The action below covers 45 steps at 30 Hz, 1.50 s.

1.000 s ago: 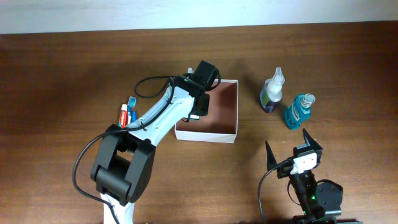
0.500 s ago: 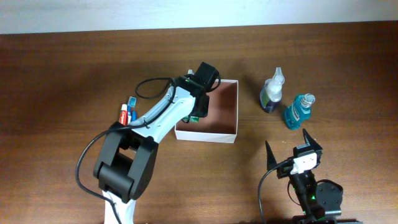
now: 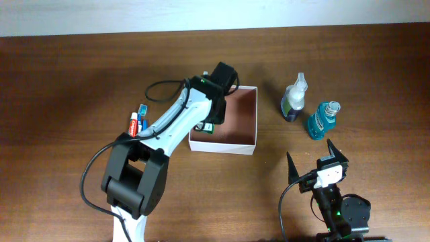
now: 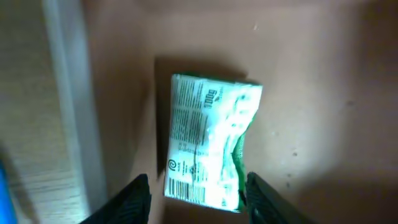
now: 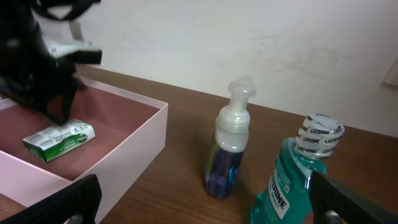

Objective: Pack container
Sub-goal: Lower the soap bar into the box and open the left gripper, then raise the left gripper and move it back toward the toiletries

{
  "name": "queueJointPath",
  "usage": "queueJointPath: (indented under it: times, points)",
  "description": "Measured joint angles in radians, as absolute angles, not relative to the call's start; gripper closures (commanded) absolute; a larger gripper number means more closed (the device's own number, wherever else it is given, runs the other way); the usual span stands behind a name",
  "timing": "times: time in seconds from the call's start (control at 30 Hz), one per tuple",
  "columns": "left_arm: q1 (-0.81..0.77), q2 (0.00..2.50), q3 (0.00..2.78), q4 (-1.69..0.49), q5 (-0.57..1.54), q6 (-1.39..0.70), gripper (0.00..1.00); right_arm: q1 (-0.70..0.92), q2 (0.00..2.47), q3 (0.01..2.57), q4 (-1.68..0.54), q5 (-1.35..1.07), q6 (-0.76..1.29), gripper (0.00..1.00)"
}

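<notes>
The container point(image 3: 242, 118) is a square white box with a pinkish-brown inside, at mid-table. A green and white packet point(image 3: 205, 128) lies flat in its left front corner. My left gripper point(image 3: 213, 115) hangs over that corner, open. In the left wrist view the packet point(image 4: 208, 146) lies on the box floor point(image 4: 311, 93), its near end between my spread left gripper point(image 4: 199, 202), with a gap on each side. My right gripper point(image 3: 313, 157) is open and empty near the front edge. The right wrist view shows the container's wall point(image 5: 124, 143) and the packet point(image 5: 59, 140) inside.
A clear spray bottle with purple liquid point(image 3: 294, 99) and a teal mouthwash bottle point(image 3: 322, 119) stand right of the container; both show in the right wrist view, the spray bottle point(image 5: 231, 149) left of the mouthwash point(image 5: 305, 180). A red-white tube and a blue one point(image 3: 138, 121) lie to the left.
My left gripper is still over the box's front left corner, and the green packet now shows lying on the box floor. The right arm has not moved.
</notes>
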<state>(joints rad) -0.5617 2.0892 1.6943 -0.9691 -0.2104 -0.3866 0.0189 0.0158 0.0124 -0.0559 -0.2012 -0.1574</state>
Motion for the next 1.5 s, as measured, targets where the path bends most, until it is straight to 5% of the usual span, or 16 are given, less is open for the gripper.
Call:
queueJointPath:
  times: [0.07, 0.2, 0.73, 1.5]
  points:
    - [-0.562, 2.089, 1.738, -0.999, -0.210, -0.386, 0.59, 0.019, 0.016, 0.012, -0.056, -0.201, -0.157, 0.02]
    - [-0.562, 2.085, 1.799, -1.035, -0.211, -0.387, 1.00, 0.019, 0.016, 0.012, -0.056, -0.201, -0.157, 0.02]
    - [-0.464, 2.025, 1.812, -1.164, -0.258, -0.391, 1.00, 0.019, 0.016, 0.012, -0.056, -0.201, -0.157, 0.02]
    - [-0.402, 2.022, 1.642, -1.077, -0.126, -0.413, 1.00, 0.019, 0.016, 0.012, -0.056, -0.201, -0.157, 0.02]
